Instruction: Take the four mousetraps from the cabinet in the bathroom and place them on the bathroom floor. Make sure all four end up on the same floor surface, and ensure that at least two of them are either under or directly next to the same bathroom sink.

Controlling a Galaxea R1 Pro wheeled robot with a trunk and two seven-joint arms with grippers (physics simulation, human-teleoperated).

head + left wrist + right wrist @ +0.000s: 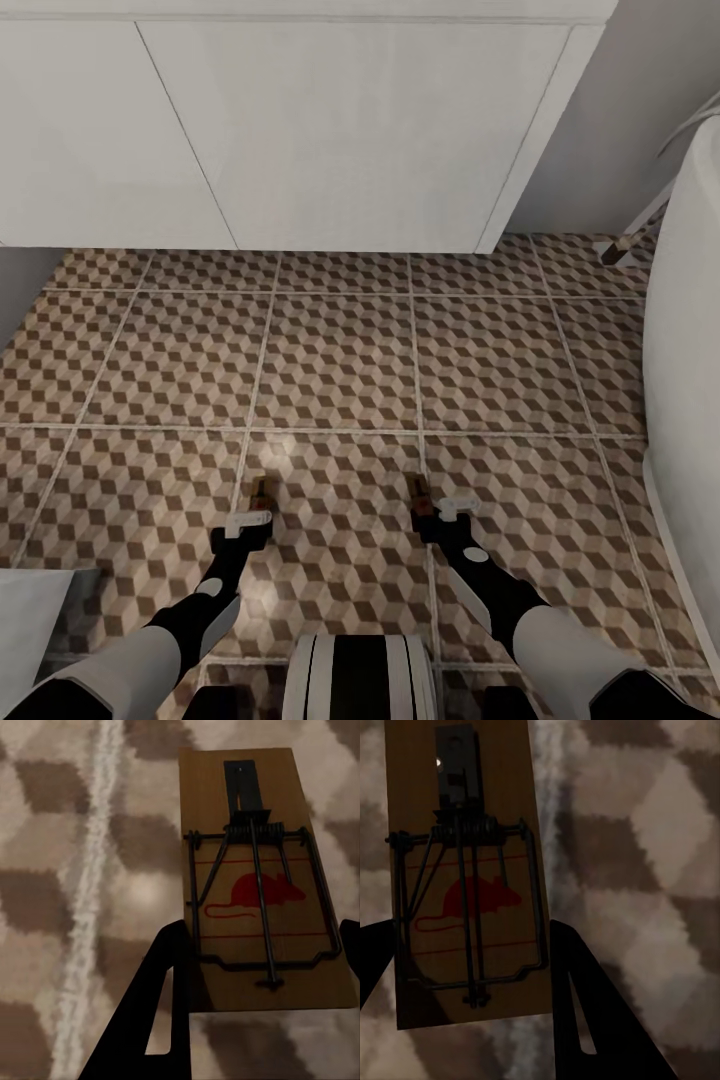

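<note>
Both grippers are clamped on mousetraps. Left gripper pinches a trap by its near end, the board sticking forward past the fingers; from the left wrist the left trap lies face up between the dark fingers, showing its wire spring bar and a red mouse print. Right gripper grips the right trap the same way, and from the right wrist that trap sits between the black fingers with the same red mouse. Each is held low over the bathroom floor, whose tiles carry a brown, beige and white cube pattern with pale grout. Ahead stands a white vanity, well apart from the grippers. A white tub rises at the right.
</note>
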